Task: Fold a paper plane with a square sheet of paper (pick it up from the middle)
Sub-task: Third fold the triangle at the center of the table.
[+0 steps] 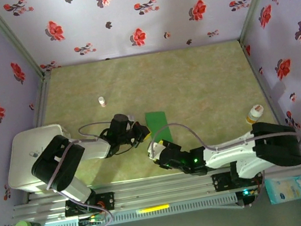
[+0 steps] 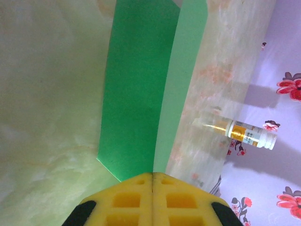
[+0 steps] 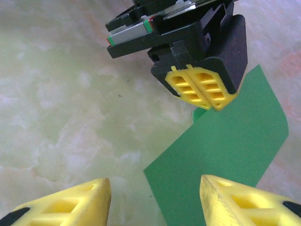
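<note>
Mid-fold, the left gripper [image 3: 203,92] is clamped on the edge of the paper [image 1: 156,122] near the middle of the table [image 1: 202,76], while the right gripper [image 3: 154,186] hangs half-open and empty beside it, so next probably comes a careful crease.

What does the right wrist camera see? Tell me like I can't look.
The left arm's yellow jaws are shut on the edge of a green paper. The right arm's own jaws stand open below, over a pale marbled table.
</note>
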{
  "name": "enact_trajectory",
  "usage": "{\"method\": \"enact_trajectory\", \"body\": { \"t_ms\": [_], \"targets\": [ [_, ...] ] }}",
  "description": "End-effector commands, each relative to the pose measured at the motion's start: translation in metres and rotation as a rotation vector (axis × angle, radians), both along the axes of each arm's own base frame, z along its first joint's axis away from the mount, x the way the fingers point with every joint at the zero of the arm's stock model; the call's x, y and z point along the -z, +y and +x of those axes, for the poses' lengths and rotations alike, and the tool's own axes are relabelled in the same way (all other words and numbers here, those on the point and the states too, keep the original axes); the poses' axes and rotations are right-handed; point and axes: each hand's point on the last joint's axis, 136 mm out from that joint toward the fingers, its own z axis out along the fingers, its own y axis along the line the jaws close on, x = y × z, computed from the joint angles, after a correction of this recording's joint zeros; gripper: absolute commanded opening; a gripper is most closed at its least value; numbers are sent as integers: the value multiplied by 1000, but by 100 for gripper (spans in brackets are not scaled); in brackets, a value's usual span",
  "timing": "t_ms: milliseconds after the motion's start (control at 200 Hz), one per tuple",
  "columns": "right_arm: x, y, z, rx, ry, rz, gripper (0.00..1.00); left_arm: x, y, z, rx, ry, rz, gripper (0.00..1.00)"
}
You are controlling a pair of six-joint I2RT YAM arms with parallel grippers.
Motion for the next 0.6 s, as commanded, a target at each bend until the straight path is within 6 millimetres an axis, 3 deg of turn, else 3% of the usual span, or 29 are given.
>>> {"method": "enact_trajectory", "body": {
  "t_ms": [0,220,595],
  "targets": [
    [-14,9,13,50,-88,22,53,-15,-8,6,-2,-36,-31,0],
    [0,6,18,85,-124,-39,52,-16,-9,7,5,-43,-24,0],
    [6,3,19,123,-111,-13,35,-17,-10,7,10,-46,-21,0]
  ]
}}
